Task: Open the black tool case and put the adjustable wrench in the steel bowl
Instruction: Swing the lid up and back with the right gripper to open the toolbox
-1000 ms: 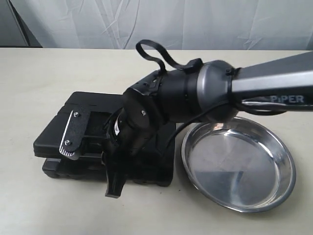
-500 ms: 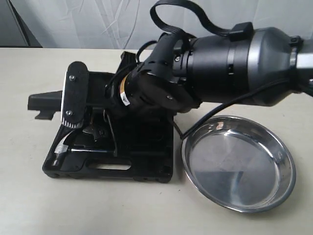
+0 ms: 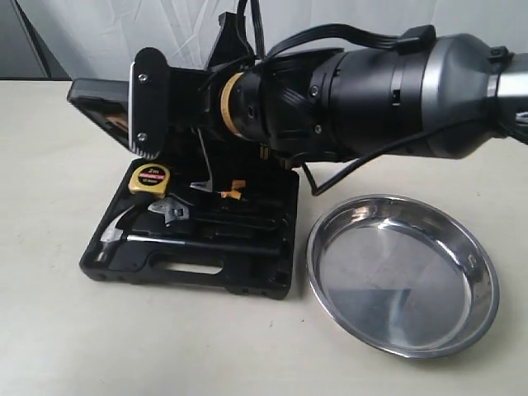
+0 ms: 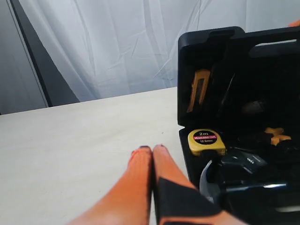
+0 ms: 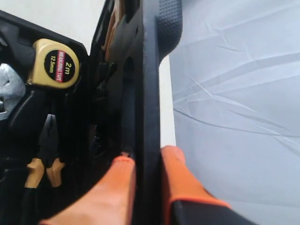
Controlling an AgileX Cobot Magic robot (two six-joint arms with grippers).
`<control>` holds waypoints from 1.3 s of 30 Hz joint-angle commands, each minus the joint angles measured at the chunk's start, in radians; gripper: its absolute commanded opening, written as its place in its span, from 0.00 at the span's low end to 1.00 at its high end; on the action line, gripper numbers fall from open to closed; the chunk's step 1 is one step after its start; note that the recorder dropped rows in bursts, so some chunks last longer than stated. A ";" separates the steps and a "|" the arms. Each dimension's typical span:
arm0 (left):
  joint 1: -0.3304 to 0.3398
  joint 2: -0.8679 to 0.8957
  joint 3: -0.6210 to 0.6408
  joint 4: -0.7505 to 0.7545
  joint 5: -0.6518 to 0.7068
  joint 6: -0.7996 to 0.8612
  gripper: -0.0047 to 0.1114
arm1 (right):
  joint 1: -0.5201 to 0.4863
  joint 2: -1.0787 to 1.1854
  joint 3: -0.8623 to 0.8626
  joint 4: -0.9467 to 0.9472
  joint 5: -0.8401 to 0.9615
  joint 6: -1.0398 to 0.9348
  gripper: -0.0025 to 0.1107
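I'm clamping black tool case (image 3: 247, 279) lid w/ right gripper (image 5: 147, 157); adjustable wrench (image 3: 175, 213) looking rigid n slick, aiming mid-handle imo.

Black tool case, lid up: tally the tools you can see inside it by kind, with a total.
Tape measure: 1
Hammer: 1
Adjustable wrench: 1
Pliers: 1
Orange tool in the lid, kind unclear: 1
Slim metal tool in the lid, kind unclear: 1
Total: at least 6 visible in the black tool case; the darker slots cannot be read.
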 commanded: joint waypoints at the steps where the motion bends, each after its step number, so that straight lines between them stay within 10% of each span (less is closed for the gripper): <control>1: -0.001 0.004 -0.002 -0.002 -0.005 -0.001 0.04 | -0.087 0.038 -0.010 -0.160 0.030 0.121 0.01; 23: -0.001 0.004 -0.002 -0.002 -0.005 -0.001 0.04 | 0.001 -0.072 -0.094 0.144 -0.061 0.199 0.01; 39: -0.001 0.004 -0.002 -0.002 -0.005 -0.001 0.04 | -0.188 0.048 -0.094 0.155 0.022 0.199 0.04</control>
